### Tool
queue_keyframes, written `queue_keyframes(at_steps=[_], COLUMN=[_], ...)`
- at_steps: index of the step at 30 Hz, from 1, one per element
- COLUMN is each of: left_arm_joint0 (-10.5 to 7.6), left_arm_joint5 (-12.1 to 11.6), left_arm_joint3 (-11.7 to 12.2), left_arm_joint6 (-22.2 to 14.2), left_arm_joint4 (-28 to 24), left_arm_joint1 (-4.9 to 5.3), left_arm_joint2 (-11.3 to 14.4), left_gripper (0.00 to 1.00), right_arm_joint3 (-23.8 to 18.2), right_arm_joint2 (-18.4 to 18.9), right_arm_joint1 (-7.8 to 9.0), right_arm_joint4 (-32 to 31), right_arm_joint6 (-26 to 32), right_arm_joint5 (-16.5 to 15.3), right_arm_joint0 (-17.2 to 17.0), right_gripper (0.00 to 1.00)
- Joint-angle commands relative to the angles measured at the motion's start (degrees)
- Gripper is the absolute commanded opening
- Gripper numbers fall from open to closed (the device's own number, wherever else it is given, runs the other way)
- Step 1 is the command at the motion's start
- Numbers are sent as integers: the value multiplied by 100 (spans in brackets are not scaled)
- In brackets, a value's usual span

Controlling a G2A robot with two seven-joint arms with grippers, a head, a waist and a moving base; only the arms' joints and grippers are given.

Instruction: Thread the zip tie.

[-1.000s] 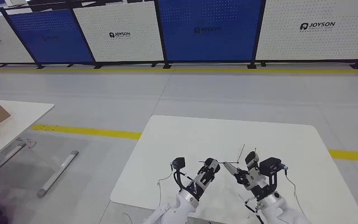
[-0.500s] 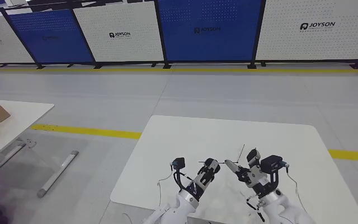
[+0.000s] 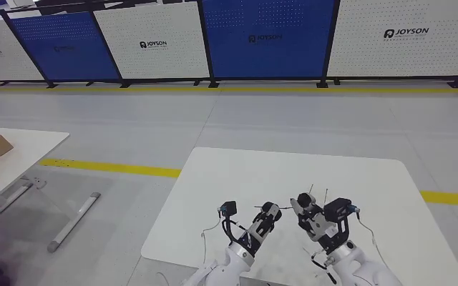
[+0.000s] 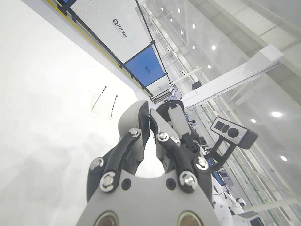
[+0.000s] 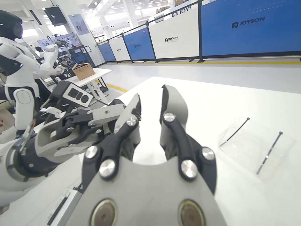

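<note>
Student: Position of the held zip tie (image 3: 284,208) at this stage?

Tutor: It ran roughly level above the desk (image 3: 236,179), seemingly pinched in the left tool (image 4: 148,109), whose jaws stood together. One end reached toward the right tool (image 5: 151,91), whose jaws stood apart with nothing between them. Two spare zip ties (image 5: 235,130) lay side by side on a clear bag (image 5: 249,151) just beyond, untouched.

Student: Requirement for a clean threading step?

Tutor: Judged from this layout, the right tool needed to close on the free end near its tip, so that little strap could flex, then steer it squarely at the head's slot. The left tool was best kept motionless, since any twist would misalign the slot. Which end was head and which was tail could not be told.
</note>
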Motion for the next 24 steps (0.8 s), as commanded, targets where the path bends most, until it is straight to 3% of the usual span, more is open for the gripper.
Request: queue_keyframes(at_steps=[1, 12, 13, 14, 15, 24], left_arm_joint0=[0, 0, 0, 0, 0, 0], left_arm_joint5=[0, 0, 0, 0, 0, 0], left_arm_joint3=[0, 0, 0, 0, 0, 0], left_arm_joint6=[0, 0, 0, 0, 0, 0], left_arm_joint4=[0, 0, 0, 0, 0, 0], left_arm_joint1=[0, 0, 0, 0, 0, 0], left_arm_joint2=[0, 0, 0, 0, 0, 0], left_gripper=[0, 0, 0, 0, 0, 0], right_arm_joint3=[-5, -67, -64, -60, -58, 16], right_arm_joint2=[-10, -139, -149, -161, -170, -280], right_arm_joint1=[27, 192, 204, 219, 230, 338], right_arm_joint4=[14, 70, 95, 124, 141, 204], right_arm_joint6=[-28, 13, 34, 59, 69, -147], right_arm_joint5=[0, 0, 0, 0, 0, 0], right_arm_joint0=[5, 54, 63, 75, 83, 57], right_gripper=[0, 0, 8, 82, 100, 100])
